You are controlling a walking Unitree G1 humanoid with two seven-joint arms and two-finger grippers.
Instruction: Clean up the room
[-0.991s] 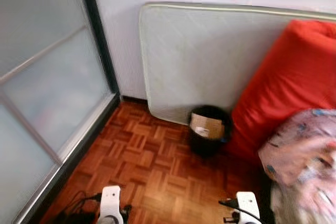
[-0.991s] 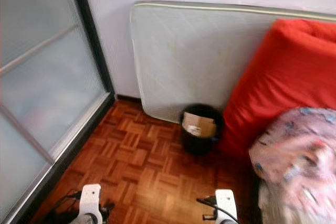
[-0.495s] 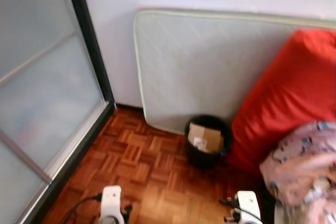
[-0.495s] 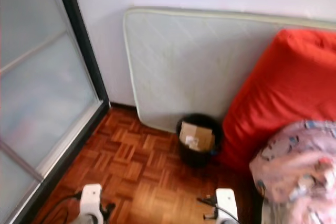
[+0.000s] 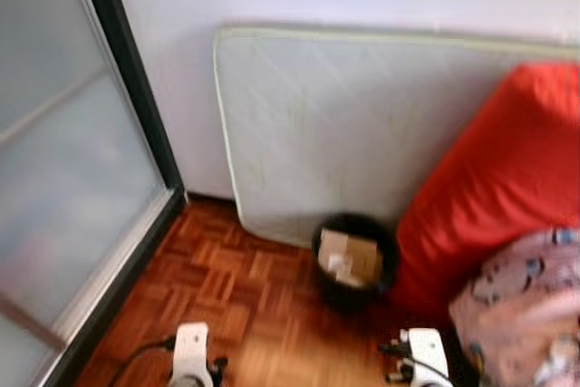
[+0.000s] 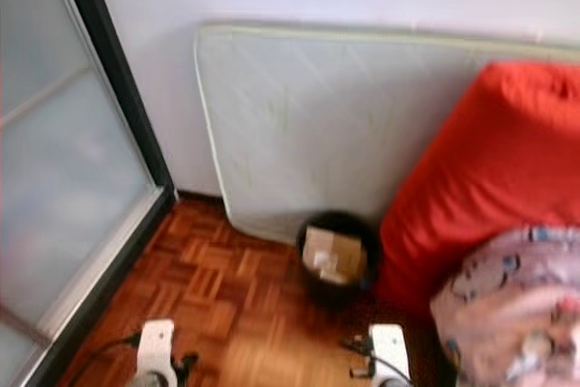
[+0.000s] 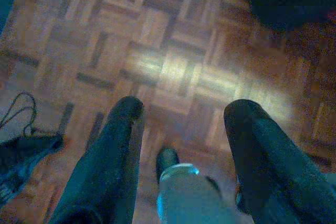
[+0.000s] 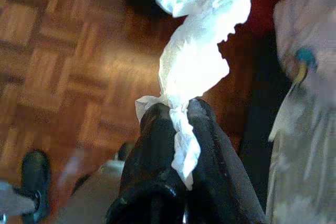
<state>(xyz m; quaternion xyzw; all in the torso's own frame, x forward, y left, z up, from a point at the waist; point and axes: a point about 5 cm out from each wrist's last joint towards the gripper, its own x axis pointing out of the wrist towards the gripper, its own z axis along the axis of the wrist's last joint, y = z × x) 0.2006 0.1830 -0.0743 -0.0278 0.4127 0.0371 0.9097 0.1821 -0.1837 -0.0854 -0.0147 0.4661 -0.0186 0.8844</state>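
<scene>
White mattress (image 5: 362, 133) leans on the wall; red cushion (image 5: 507, 188) beside it, right. Parquet floor (image 5: 245, 305) in front. Black bin (image 5: 353, 260) stands at the mattress foot, touching the cushion, cardboard inside. Right tool (image 8: 181, 114) is clamped on a twisted white wrapper (image 8: 199, 40), which hangs forward past the fingertips. Left tool (image 7: 184, 114) spread wide, empty, over bare floor. Bin lies ahead, slightly left of the right arm, the nearer one; likely the drop point.
</scene>
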